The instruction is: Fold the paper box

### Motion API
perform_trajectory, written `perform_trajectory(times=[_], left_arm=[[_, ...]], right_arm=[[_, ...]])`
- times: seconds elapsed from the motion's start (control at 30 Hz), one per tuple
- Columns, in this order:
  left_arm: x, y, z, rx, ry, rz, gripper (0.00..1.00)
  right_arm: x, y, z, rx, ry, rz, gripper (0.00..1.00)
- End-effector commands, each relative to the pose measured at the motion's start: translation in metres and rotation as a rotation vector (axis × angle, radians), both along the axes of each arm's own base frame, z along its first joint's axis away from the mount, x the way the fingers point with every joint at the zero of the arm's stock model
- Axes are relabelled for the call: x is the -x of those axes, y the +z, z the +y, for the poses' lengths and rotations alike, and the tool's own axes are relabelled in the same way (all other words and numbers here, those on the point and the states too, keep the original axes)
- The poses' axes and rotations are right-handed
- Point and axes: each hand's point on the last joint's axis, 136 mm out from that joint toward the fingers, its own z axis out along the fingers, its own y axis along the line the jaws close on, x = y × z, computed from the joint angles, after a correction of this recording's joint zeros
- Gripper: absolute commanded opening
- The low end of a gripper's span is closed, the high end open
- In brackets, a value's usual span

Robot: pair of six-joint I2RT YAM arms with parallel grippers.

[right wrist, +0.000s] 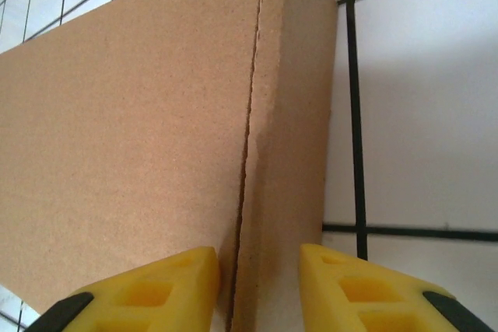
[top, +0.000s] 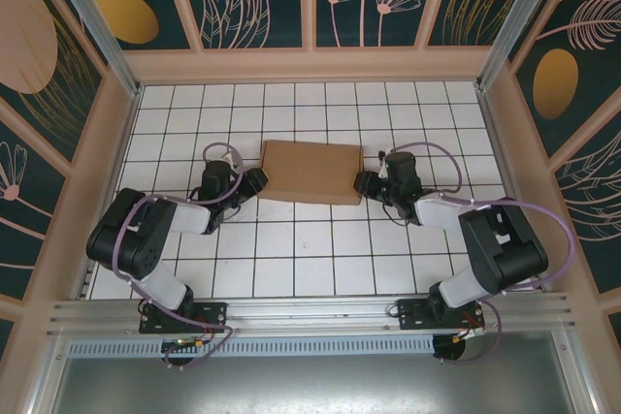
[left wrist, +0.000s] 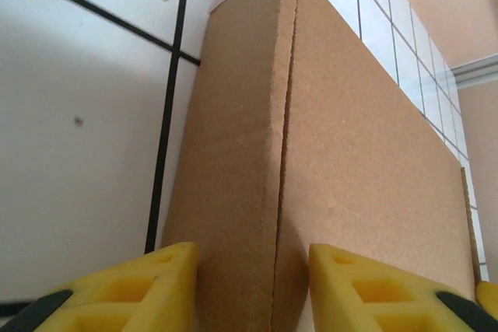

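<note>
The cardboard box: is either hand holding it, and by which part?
Cannot be told. The left hand and right hand each straddle one end of the box, at a corner edge, but a firm grip isn't clear.

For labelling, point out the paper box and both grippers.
paper box [top: 312, 172], top external view, top face centre
left gripper [left wrist: 253, 270], left wrist view, between fingertips
right gripper [right wrist: 258, 270], right wrist view, between fingertips
</note>
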Motion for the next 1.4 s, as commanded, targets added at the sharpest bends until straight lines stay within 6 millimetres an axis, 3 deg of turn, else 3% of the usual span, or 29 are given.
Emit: perform_trajectory(times=[0.0, 0.13, 0.17, 0.27, 0.5, 0.6, 0.67, 0.7, 0.73, 0.77, 0.9, 0.97, 1.07, 1.2, 1.27, 1.37], left_arm=[[0.008, -0.003, -0.029, 0.045, -0.092, 0.018, 0.39], [-0.002, 0.001, -0.026, 0.018, -0.064, 0.004, 0.39], [-0.002, -0.01, -0.026, 0.001, -0.068, 0.03, 0.39], [-0.011, -0.009, -0.027, -0.024, -0.064, 0.022, 0.42], [-0.02, -0.007, -0.029, -0.026, -0.054, 0.032, 0.44], [-0.02, 0.003, -0.022, -0.044, -0.03, 0.013, 0.52], [-0.023, 0.025, -0.016, -0.092, -0.019, -0.039, 0.65], [-0.025, 0.034, -0.012, -0.122, -0.006, -0.052, 0.88], [-0.028, 0.046, -0.006, -0.148, 0.012, -0.071, 0.99], [-0.03, 0.06, -0.001, -0.168, 0.024, -0.088, 0.99], [-0.03, 0.124, 0.018, -0.258, 0.075, -0.237, 0.99], [-0.023, 0.156, 0.044, -0.318, 0.179, -0.333, 0.99], [-0.006, 0.185, 0.084, -0.378, 0.356, -0.442, 0.99], [0.011, 0.189, 0.135, -0.579, 0.551, -0.523, 0.99], [0.012, 0.177, 0.136, -0.696, 0.47, -0.611, 0.99], [0.006, 0.145, 0.153, -0.729, 0.421, -0.605, 0.99]], right_arm=[[-0.001, -0.021, 0.001, 0.058, 0.015, 0.071, 0.33], [-0.019, -0.024, -0.001, 0.082, 0.007, 0.077, 0.33], [-0.024, -0.023, -0.001, 0.081, 0.006, 0.076, 0.33], [-0.033, -0.026, -0.001, 0.084, -0.001, 0.084, 0.34], [-0.035, -0.027, -0.003, 0.079, -0.011, 0.085, 0.39], [-0.036, -0.017, -0.005, 0.076, -0.011, 0.058, 0.45], [-0.036, -0.001, -0.008, 0.079, -0.017, 0.016, 0.58], [-0.038, 0.009, -0.011, 0.089, -0.026, -0.011, 0.67], [-0.039, 0.021, -0.016, 0.102, -0.039, -0.044, 0.77], [-0.04, 0.036, -0.02, 0.111, -0.053, -0.085, 0.98], [-0.039, 0.107, -0.035, 0.126, -0.104, -0.271, 0.99], [-0.031, 0.145, -0.046, 0.142, -0.129, -0.414, 0.99], [-0.016, 0.185, -0.068, 0.172, -0.201, -0.6, 0.99], [-0.003, 0.195, -0.094, 0.255, -0.291, -0.754, 0.99], [0.001, 0.185, -0.104, 0.363, -0.295, -0.838, 0.99], [0.007, 0.162, -0.124, 0.431, -0.371, -0.893, 0.99]])
